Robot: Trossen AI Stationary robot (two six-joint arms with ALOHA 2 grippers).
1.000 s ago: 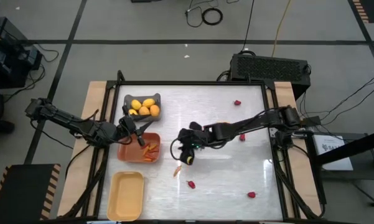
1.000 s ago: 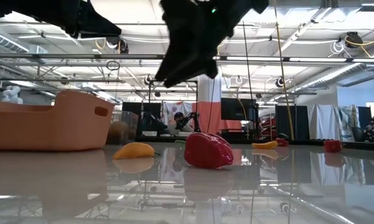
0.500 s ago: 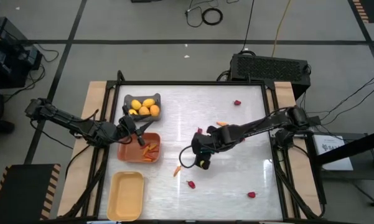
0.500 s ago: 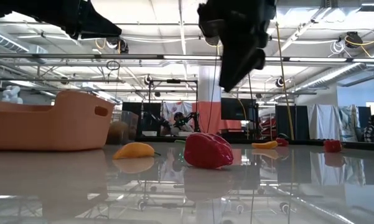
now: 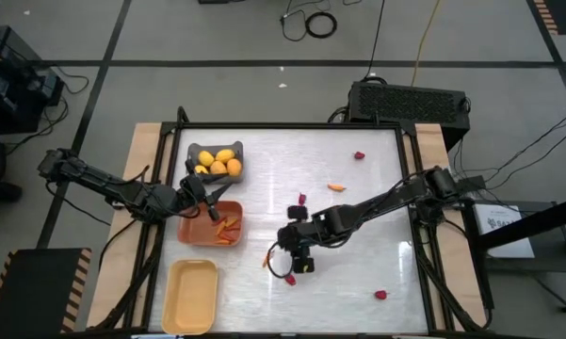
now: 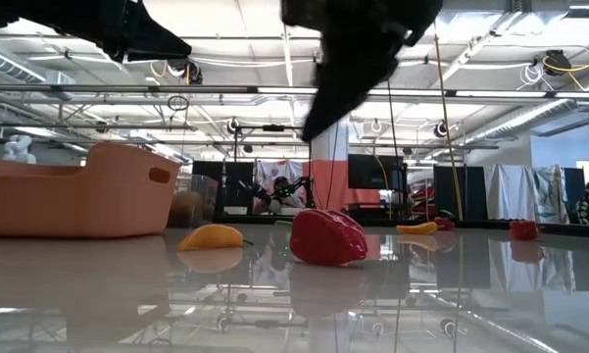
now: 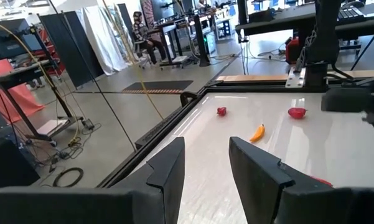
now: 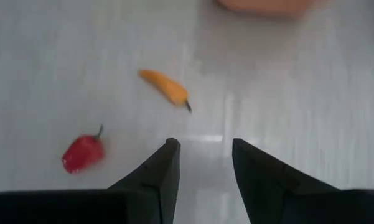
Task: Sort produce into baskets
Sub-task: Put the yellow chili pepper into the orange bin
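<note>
We are looking at a small orange pepper (image 5: 267, 258) lying loose on the white table (image 5: 358, 226), just off the orange bin (image 5: 210, 224) on its open side, with a red strawberry-like piece (image 5: 289, 279) lying close by. In the right wrist view the pepper (image 8: 165, 86) is lying slantwise ahead of the fingers, its dark stem end turned toward them, and the red piece (image 8: 83, 152) is sitting off to one side of the finger gap, so neither piece is lying between the jaws. The right gripper (image 5: 299, 265) is hovering over the table just beside both pieces, its fingers (image 8: 158, 174) standing partly apart and holding nothing. We judge it far the nearer arm for either pick, and a grasp of the pepper would call for squaring the jaws across its long axis. The left gripper (image 5: 207, 202) is waiting by the far rim of the orange bin, its fingers (image 7: 168, 171) parted and empty. The grey bin (image 5: 216, 161) is holding the yellow fruits; the pale yellow bin (image 5: 190, 296) is lying at the near side.
</note>
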